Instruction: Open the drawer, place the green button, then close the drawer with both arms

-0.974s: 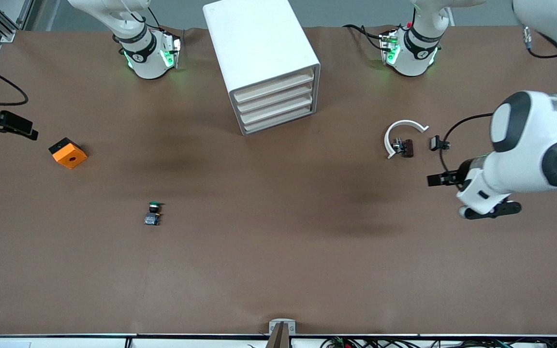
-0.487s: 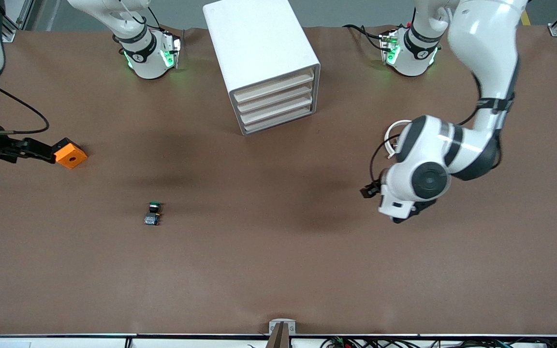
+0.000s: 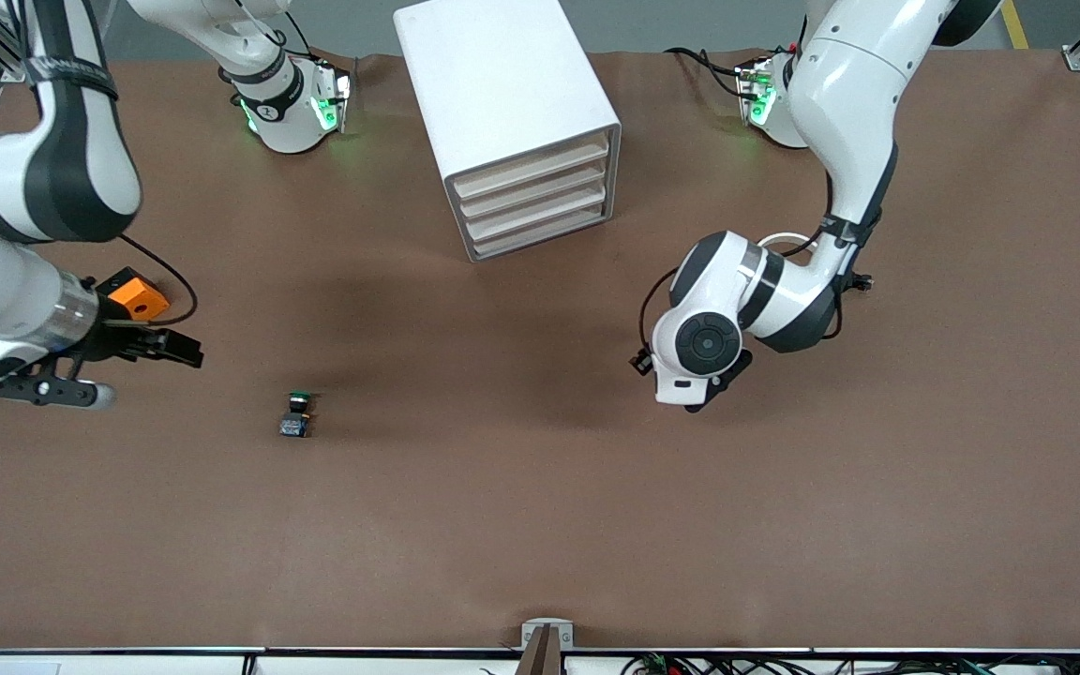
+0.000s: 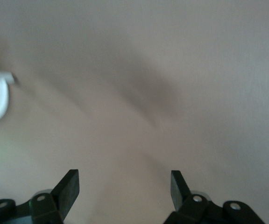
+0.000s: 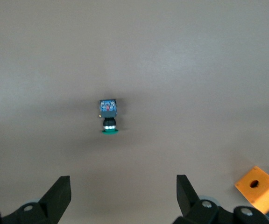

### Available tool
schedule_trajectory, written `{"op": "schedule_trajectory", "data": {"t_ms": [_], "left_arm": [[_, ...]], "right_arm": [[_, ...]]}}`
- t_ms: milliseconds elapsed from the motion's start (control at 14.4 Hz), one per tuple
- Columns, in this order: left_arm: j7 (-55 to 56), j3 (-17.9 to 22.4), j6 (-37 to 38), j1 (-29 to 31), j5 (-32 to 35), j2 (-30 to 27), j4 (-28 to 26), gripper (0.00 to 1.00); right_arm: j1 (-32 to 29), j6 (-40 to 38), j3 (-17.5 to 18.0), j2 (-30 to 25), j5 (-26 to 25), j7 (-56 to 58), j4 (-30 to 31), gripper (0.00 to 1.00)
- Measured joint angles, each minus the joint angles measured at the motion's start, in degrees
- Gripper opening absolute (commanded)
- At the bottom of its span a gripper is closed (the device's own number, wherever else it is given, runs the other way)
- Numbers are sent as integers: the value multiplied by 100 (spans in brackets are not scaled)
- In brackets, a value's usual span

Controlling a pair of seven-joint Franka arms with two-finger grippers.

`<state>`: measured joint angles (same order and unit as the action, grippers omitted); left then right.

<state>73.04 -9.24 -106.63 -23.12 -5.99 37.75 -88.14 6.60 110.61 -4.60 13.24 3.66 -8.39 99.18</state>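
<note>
The white cabinet (image 3: 512, 112) stands at the back middle with all four drawers shut; the lowest drawer (image 3: 540, 235) is flush. The button (image 3: 296, 415) lies on the brown mat, nearer the camera and toward the right arm's end; the right wrist view shows it (image 5: 108, 116) ahead of the fingers. My right gripper (image 3: 186, 349) is open and empty over the mat between the orange block and the button; it also shows in the right wrist view (image 5: 123, 191). My left gripper (image 3: 638, 361) is open and empty over bare mat, as the left wrist view (image 4: 123, 186) shows.
An orange block with a hole (image 3: 139, 298) sits beside the right gripper and shows in the right wrist view (image 5: 258, 185). A white arc (image 3: 788, 239) and a small black part (image 3: 863, 279) lie mostly hidden under the left arm.
Both arms have swung in from the table's ends. The left gripper has moved toward the middle, covering the white arc. The right gripper has passed the orange block toward the button.
</note>
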Motion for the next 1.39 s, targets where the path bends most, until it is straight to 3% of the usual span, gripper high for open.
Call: {"op": "schedule_trajectory", "data": {"t_ms": [348,557,905,1183,1392], "left_arm": [[1633,0,5,-452,-837,107,-4,91],[3345,2,4,-712,-1331,280,-3,91],[5243,12,166,-734,-1904,437,0,92],[5760,19,585,-735,-2684,594,-24,94],[5760,26,723,-734,-3159,853,-31,87]], "right_arm": [[213,794,0,631,-25,-169,93,100],[223,1226,-1,1066,-34,-169,99,100],[265,2032,-3,1713,-37,-399,104,100],[447,2532,-1,2107,-38,-553,103,100],[478,2594,-4,2260,-40,-563,102,100]]}}
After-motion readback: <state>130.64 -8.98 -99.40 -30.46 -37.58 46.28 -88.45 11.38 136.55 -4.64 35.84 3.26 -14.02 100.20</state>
